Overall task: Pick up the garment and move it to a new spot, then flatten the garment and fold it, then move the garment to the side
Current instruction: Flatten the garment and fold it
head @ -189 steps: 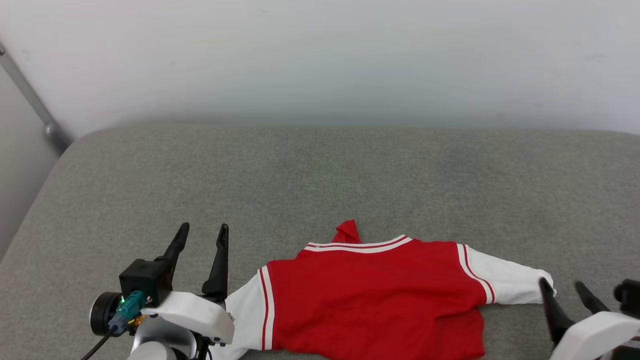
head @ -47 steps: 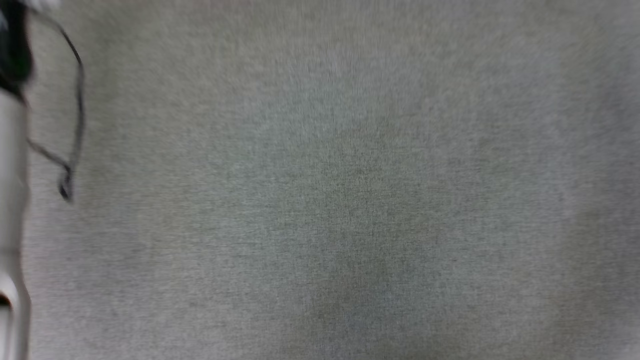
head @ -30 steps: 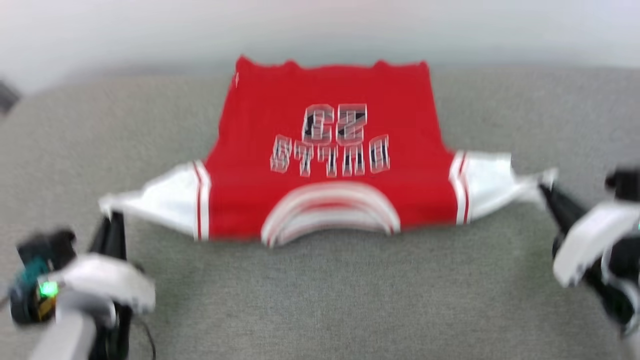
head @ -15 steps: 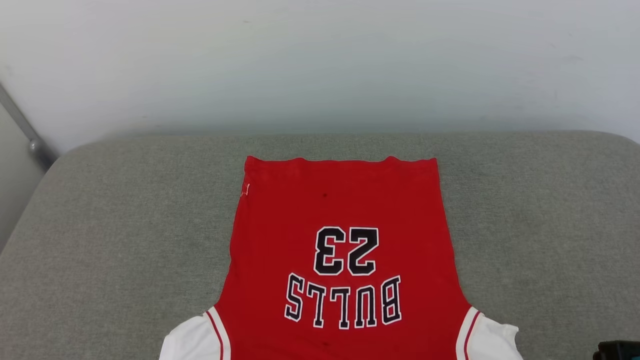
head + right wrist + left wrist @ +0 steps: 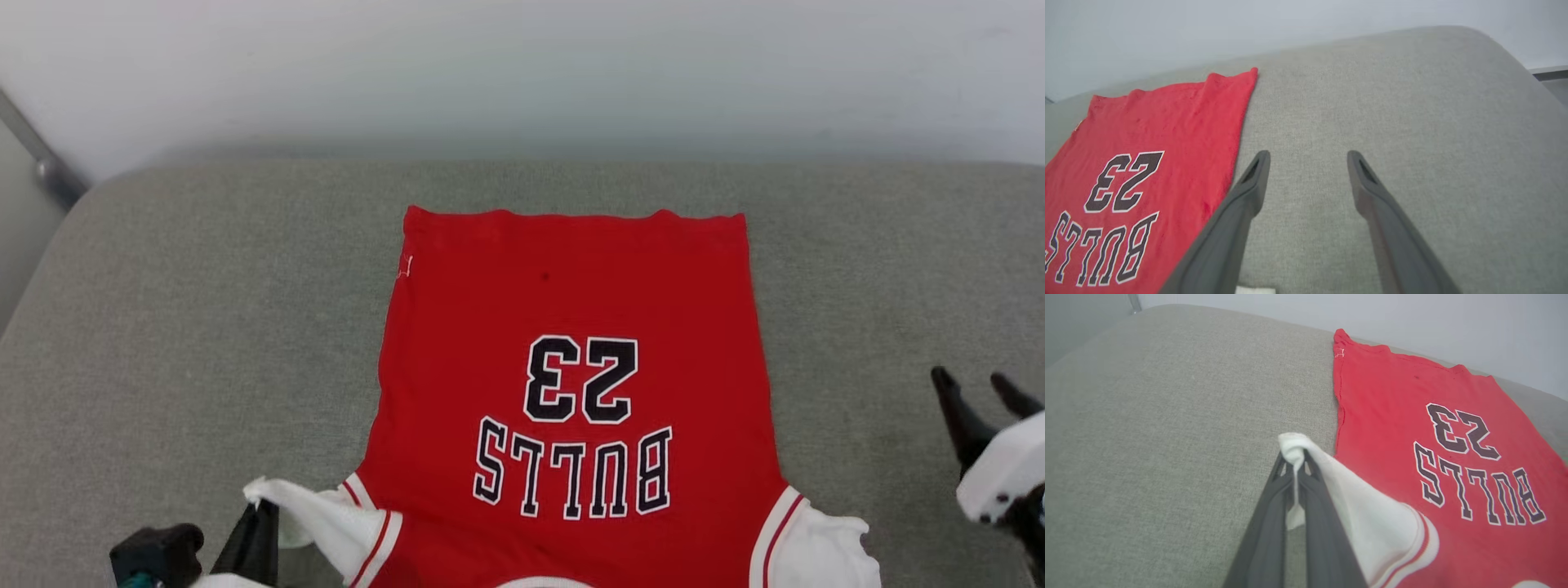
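The red garment now lies spread print-up on the grey cushion; the right gripper has let go of the right sleeve, jaws spread, while the left gripper pinches the white left sleeve between its jaws, likely starting the fold.

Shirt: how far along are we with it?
Done: the shirt lies spread flat, print up, on the grey cushion. In hand: the left gripper is shut on a raised white sleeve tip; the right gripper is open, off the cloth. Left: folding, then moving it aside.
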Available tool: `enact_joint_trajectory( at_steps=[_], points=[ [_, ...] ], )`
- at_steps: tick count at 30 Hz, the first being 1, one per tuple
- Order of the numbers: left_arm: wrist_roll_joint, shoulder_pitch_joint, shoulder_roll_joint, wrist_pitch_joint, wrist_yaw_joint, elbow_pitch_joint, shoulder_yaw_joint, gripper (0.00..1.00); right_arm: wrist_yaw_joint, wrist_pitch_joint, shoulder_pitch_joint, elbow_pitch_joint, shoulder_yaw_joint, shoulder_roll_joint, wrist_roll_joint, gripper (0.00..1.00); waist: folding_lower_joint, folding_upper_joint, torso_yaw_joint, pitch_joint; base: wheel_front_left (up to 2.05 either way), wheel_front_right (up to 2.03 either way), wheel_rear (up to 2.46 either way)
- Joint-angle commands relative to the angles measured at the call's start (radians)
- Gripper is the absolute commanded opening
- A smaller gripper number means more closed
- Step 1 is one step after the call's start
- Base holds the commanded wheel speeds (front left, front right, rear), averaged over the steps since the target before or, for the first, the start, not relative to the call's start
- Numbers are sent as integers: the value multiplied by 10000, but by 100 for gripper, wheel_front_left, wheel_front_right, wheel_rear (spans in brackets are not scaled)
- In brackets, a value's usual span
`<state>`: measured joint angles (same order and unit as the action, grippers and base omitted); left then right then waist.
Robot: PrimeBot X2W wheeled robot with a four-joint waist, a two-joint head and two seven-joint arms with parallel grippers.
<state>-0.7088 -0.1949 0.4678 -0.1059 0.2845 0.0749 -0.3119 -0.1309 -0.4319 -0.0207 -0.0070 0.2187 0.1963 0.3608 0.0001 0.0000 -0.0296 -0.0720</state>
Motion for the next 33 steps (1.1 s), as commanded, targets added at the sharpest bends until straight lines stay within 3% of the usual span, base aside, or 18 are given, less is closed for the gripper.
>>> enact_joint_trajectory(
  at_steps=[1,8,15,19,20,28,29,30,32,33],
  points=[
    [134,283,5,-90,-36,125,8,0,3,37,-600,218,57,31,-100,100,-1,0,-195,-738,0,0,0],
    [603,1705,-246,-403,-235,732,-255,0,3,-644,-4801,2376,302,374,-23,100,-1,0,-815,-2384,0,0,0],
    [1045,2989,-672,-696,-613,1066,-808,0,3,-2945,-8120,4131,-616,1167,-89,100,-1,0,-1569,-3799,0,0,0],
    [1185,3542,-949,-867,-822,924,-1054,0,3,-4178,-9380,4902,-690,1164,-291,100,-1,0,-1857,-4396,0,0,0],
    [1239,3809,-1087,-972,-967,774,-1177,0,2,-4898,-9921,5392,-654,977,-563,100,-1,0,-1997,-4689,0,0,0],
    [1201,4179,-1275,-1122,-1168,400,-1265,0,3,-6251,-9731,6572,-619,489,-732,100,-1,0,-2128,-5014,0,0,0],
    [1200,4207,-1287,-1136,-1187,371,-1281,0,5,-6373,-9671,6683,-548,458,-765,87,-1,0,-2140,-5005,0,0,0],
    [1201,4227,-1292,-1144,-1198,335,-1297,0,5,-6472,-9607,6765,-483,412,-777,44,-1,0,-2155,-4981,0,0,0],
    [1207,4272,-1292,-1153,-1232,270,-1322,0,5,-6593,-9547,6846,-470,370,-774,0,-1,0,-2175,-4933,0,0,0],
    [1228,4274,-1276,-1150,-1223,249,-1329,0,2,-6552,-9509,6791,-574,389,-767,0,-1,0,-2172,-4898,0,0,0]
  ],
)
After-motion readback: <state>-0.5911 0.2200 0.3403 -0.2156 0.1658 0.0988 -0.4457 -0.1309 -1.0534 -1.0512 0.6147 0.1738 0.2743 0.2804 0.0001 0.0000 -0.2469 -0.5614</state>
